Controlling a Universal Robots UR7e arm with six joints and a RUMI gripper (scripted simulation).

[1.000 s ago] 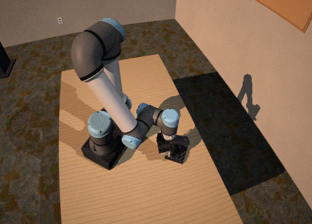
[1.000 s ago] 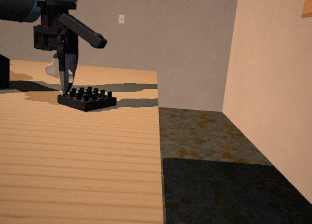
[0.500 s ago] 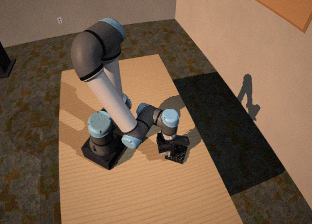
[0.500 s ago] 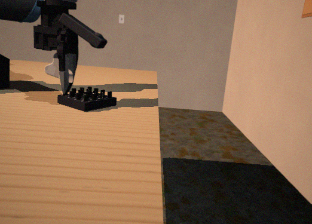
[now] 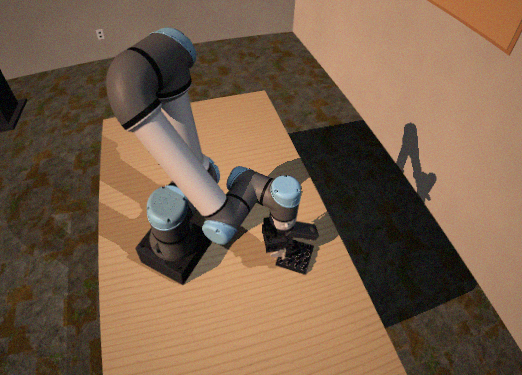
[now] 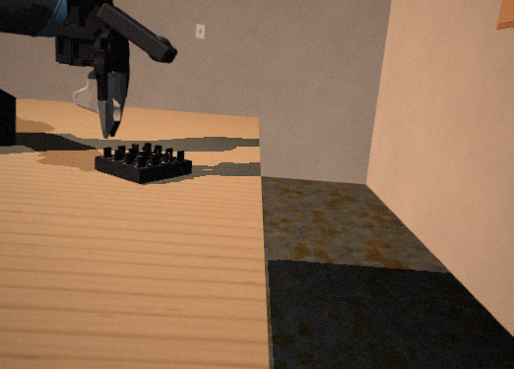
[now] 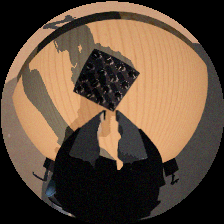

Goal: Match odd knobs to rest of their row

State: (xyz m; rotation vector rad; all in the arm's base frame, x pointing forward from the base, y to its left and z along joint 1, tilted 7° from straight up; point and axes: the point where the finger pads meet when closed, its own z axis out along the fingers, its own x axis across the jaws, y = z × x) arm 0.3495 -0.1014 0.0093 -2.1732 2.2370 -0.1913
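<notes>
The black knob box [image 5: 291, 267] [image 6: 144, 175] [image 7: 106, 80] lies on the table, with several short black knobs standing up in rows. In the wrist view it is turned at an angle, one corner toward the fingertips. The knobs' marks and the row labels are too dark and small to read. My gripper [image 6: 110, 136] [image 7: 110, 110] points down with its fingertips a narrow gap apart and nothing between them. The tips are above the knob tops, over the box's near corner in the wrist view, and touch no knob. In the top view the gripper body hides part of the box.
The wooden table [image 5: 225, 322] [image 6: 123, 263] carries the arm's black base [image 5: 182, 272]. The box lies toward the table's edge on the side of the dark floor patch [image 5: 380, 222]. Shadows of the arm fall across the table around the box.
</notes>
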